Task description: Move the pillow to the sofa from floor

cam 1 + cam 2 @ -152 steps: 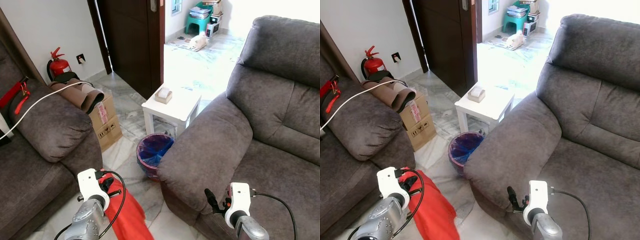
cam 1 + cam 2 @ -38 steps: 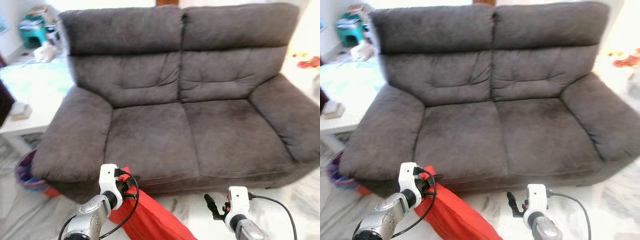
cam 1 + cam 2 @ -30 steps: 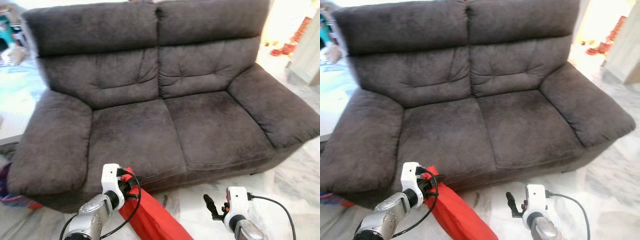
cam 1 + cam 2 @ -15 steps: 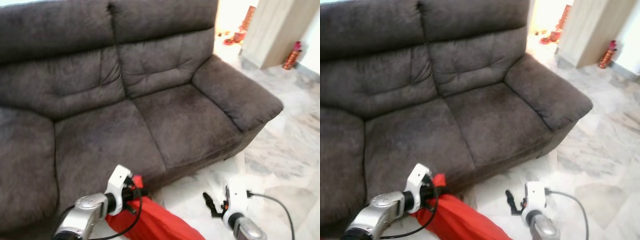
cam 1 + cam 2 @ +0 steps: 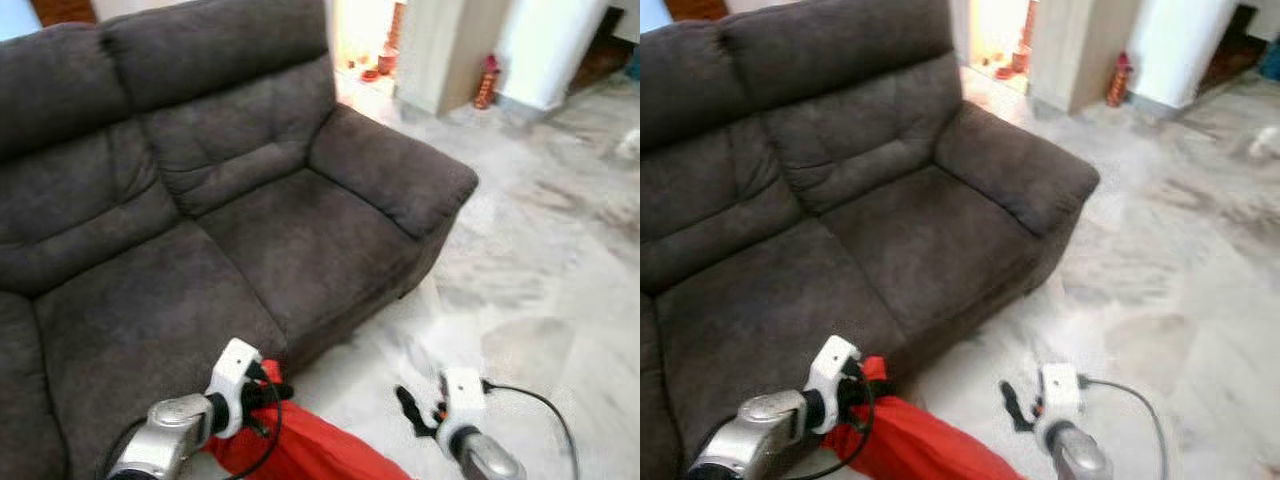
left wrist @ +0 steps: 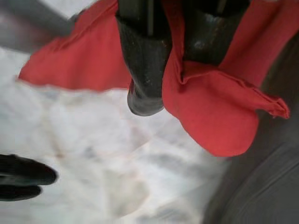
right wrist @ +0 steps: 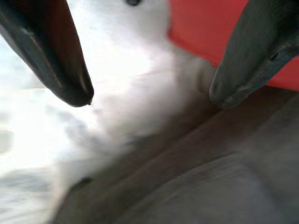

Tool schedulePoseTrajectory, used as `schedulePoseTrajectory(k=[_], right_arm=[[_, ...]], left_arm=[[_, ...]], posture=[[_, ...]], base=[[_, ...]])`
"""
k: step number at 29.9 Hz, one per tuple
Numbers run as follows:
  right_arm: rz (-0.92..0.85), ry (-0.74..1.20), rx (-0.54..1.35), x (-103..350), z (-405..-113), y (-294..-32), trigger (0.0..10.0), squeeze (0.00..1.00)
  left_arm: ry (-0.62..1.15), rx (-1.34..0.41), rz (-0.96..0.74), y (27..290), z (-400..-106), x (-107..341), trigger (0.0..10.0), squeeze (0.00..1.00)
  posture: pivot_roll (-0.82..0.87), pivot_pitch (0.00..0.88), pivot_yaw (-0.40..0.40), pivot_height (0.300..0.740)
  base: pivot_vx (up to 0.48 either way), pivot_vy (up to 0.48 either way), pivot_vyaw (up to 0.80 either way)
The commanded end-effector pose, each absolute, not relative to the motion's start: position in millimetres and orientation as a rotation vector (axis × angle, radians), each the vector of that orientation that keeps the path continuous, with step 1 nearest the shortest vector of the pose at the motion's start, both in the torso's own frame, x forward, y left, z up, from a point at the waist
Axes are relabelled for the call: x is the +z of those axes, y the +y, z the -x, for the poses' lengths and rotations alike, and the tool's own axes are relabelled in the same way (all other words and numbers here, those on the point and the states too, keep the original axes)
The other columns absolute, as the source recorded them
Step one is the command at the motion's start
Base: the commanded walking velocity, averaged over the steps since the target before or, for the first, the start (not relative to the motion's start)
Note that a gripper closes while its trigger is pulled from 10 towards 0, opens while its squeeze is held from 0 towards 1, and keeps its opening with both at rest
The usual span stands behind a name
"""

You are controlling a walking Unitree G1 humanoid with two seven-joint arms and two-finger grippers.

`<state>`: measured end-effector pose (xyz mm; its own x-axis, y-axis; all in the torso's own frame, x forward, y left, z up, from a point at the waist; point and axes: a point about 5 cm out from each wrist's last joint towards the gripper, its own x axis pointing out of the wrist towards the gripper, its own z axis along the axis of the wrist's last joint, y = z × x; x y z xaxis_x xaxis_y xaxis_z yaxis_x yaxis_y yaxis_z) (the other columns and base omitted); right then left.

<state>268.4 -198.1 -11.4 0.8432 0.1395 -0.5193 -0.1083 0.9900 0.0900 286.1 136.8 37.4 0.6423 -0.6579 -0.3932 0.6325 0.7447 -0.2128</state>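
A red pillow (image 5: 300, 452) hangs low in front of the dark grey sofa (image 5: 200, 260), just off the seat's front edge. My left gripper (image 5: 275, 392) is shut on a corner of that pillow (image 6: 219, 116), with red fabric pinched between its black fingers (image 6: 145, 70). My right gripper (image 5: 408, 410) hangs open over the marble floor to the right of the pillow, nothing between its fingers (image 7: 51, 51). The lower part of the pillow is cut off by the bottom of the eye views.
The sofa's right armrest (image 5: 400, 170) juts toward pale marble floor (image 5: 540, 280), which stretches open to the right. A beige pillar (image 5: 430, 50) and a small red bottle (image 5: 488, 80) stand beyond the sofa at the back right.
The whole picture has swung to the right, so the sofa now sits further left and more floor shows. The left gripper still holds the pillow; the right stays open.
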Motion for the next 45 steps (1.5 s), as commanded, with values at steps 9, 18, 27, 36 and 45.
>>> schedulePoseTrajectory(k=[9,18,27,36,45], right_arm=[[-0.07,0.557,0.137,-14,-266,-192,10.0,0.0],[-0.085,0.537,0.107,-11,-269,-196,10.0,0.0],[-0.082,0.53,0.115,-11,-269,-196,10.0,0.0],[-0.019,0.517,0.168,-7,-272,-196,10.0,0.0],[0.106,0.48,0.194,9,-286,-210,10.0,0.0]], left_arm=[[0.327,-0.754,0.025,135,-303,65,10.0,0.0],[0.319,-0.82,-0.011,132,-307,71,10.0,0.0],[0.317,-0.822,-0.253,142,-323,78,10.0,0.0],[0.244,-0.757,-0.516,161,-332,87,10.0,0.0],[0.109,-0.793,-0.709,147,-346,110,10.0,0.0]], posture=[[0.01,0.109,0.073,0.74],[0.0,0.107,0.073,0.74],[0.0,0.098,0.075,0.74],[-0.01,0.088,0.065,0.74],[0.0,0.083,0.064,0.74]], base=[[0.0,-0.262,-0.76],[0.0,0.0,-0.13],[0.0,0.0,0.0],[0.0,0.0,0.0],[0.0,0.0,0.0]])
